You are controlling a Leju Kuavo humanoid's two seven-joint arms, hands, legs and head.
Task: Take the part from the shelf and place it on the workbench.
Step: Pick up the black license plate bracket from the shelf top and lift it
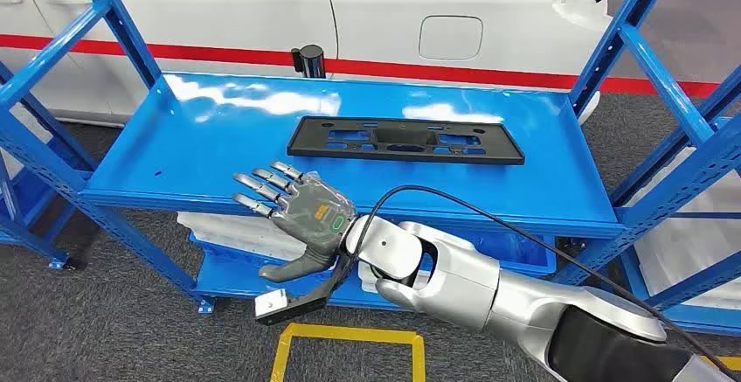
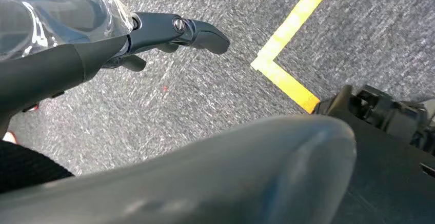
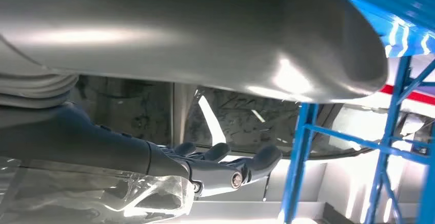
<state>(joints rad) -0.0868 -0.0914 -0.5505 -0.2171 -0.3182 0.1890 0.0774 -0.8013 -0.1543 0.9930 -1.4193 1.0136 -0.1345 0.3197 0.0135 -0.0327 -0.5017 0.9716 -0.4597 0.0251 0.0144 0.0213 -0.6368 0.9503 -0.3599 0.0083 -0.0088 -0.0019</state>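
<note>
The part is a long flat black plate with cut-outs (image 1: 406, 140), lying on the blue shelf board (image 1: 201, 137) right of centre. My right hand (image 1: 297, 207) hovers at the shelf's front edge, left of and nearer than the plate, fingers spread and holding nothing. In the right wrist view its dark fingers (image 3: 225, 165) stretch out straight beside a blue shelf post (image 3: 297, 157). My left hand (image 2: 154, 34) hangs over the grey floor, fingers extended, with nothing in it.
Blue uprights (image 1: 114, 15) and diagonal braces (image 1: 673, 76) frame the shelf on both sides. A black cylinder (image 1: 308, 60) stands behind the board. White bins (image 1: 227, 233) sit on the lower level. Yellow tape (image 1: 349, 336) marks the floor in front.
</note>
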